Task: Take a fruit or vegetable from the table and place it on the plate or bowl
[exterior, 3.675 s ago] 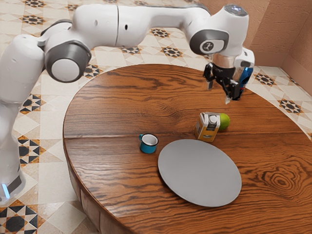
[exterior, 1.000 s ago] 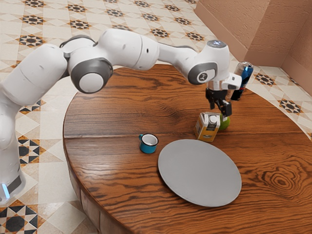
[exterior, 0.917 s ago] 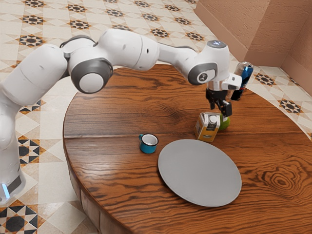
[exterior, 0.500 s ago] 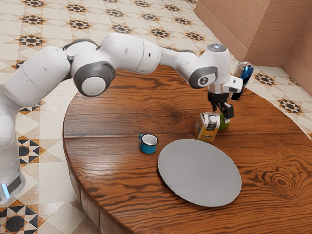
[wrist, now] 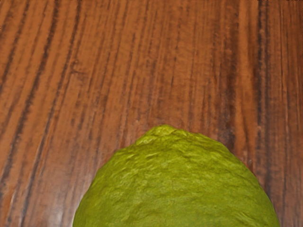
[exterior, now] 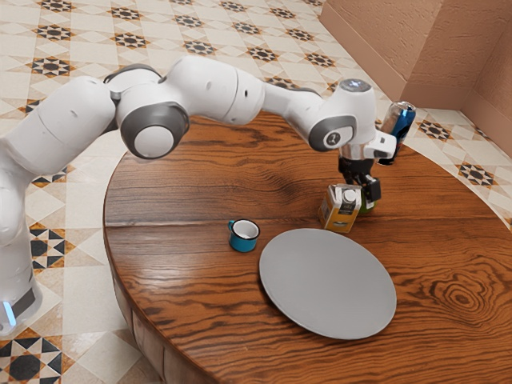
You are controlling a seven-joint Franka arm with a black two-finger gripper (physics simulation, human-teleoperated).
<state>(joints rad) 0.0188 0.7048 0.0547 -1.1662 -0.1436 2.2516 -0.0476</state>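
A green lime [wrist: 175,184] with bumpy skin lies on the wooden table [exterior: 200,184], right under my hand in the wrist view. In the exterior view it sits just behind a small yellow carton [exterior: 340,210], and only a sliver of the lime [exterior: 367,209] shows past my fingers. My black gripper [exterior: 362,194] is lowered over it with its fingers spread on either side, open. The flat grey round plate [exterior: 328,282] lies in front of the carton, toward the table's front edge.
The carton stands close against my gripper on the exterior view's left. A blue mug [exterior: 243,235] sits left of the plate. A blue and red can [exterior: 397,124] stands behind my wrist near the table's far edge.
My hand has come down from above the table to the lime and now straddles it, hiding most of it. The carton, mug, plate and can have not moved.
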